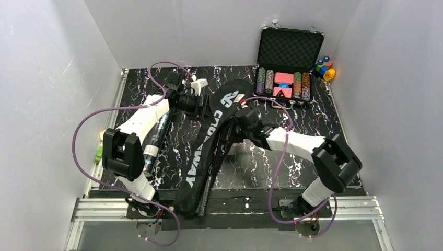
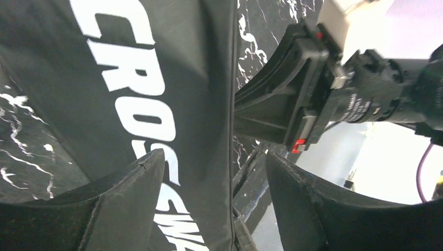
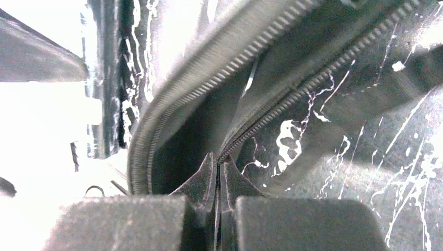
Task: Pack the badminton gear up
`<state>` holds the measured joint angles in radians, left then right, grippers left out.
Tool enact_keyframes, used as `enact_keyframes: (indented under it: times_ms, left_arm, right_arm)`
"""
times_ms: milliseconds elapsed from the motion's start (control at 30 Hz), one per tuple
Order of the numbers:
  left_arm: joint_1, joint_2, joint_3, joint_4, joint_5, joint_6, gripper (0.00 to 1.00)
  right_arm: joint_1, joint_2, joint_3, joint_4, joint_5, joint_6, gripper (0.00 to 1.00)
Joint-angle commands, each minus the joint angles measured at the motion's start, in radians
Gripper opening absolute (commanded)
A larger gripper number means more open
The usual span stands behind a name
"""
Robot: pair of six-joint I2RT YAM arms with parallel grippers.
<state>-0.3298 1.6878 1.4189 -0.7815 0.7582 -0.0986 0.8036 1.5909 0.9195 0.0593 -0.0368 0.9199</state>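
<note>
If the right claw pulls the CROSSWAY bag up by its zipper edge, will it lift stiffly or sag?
Probably sag: the CROSSWAY bag looks like thin fabric, and its zipper edge curves and gapes where the shut right claw pinches it. Lying flat on the table, it would likely drag or bunch rather than roll.

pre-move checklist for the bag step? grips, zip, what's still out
1. Right gripper hold: ok, jaws shut on the zip edge of the bag.
2. Left gripper free: ok, jaws open above the bag, holding nothing.
3. Zip open: ok, the tooth rows stand parted in the right wrist view.
4. Tube packed: not ok, it lies outside the bag, beside it.
5. Racquets and shuttlecocks inside: cannot tell, none in clear view.
</note>
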Motion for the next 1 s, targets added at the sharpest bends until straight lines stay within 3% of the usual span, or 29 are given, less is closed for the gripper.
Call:
enact_keyframes:
  times_ms: [0,433,667,967]
  left_arm:
    - [-0.005,-0.102,-0.063,-0.009,0.103,0.033,0.74]
    - [-0.047,-0.185,-0.196,0.026,0.211,0.181,0.76]
    - [-0.206,-0.284,-0.218,-0.004,-0.013,0.307,0.76]
    - [-0.239,-0.315,-0.236,0.033,-0.124,0.284,0.74]
  right_arm:
    - [0.009,-0.127,0.038,-0.023,-0.020,-0.014,0.01]
    - [0.009,-0.157,0.148,-0.080,-0.096,0.011,0.01]
    - [0.010,-0.124,0.262,-0.183,-0.129,0.020,0.01]
    - [0.010,-0.096,0.337,-0.269,-0.140,0.046,0.01]
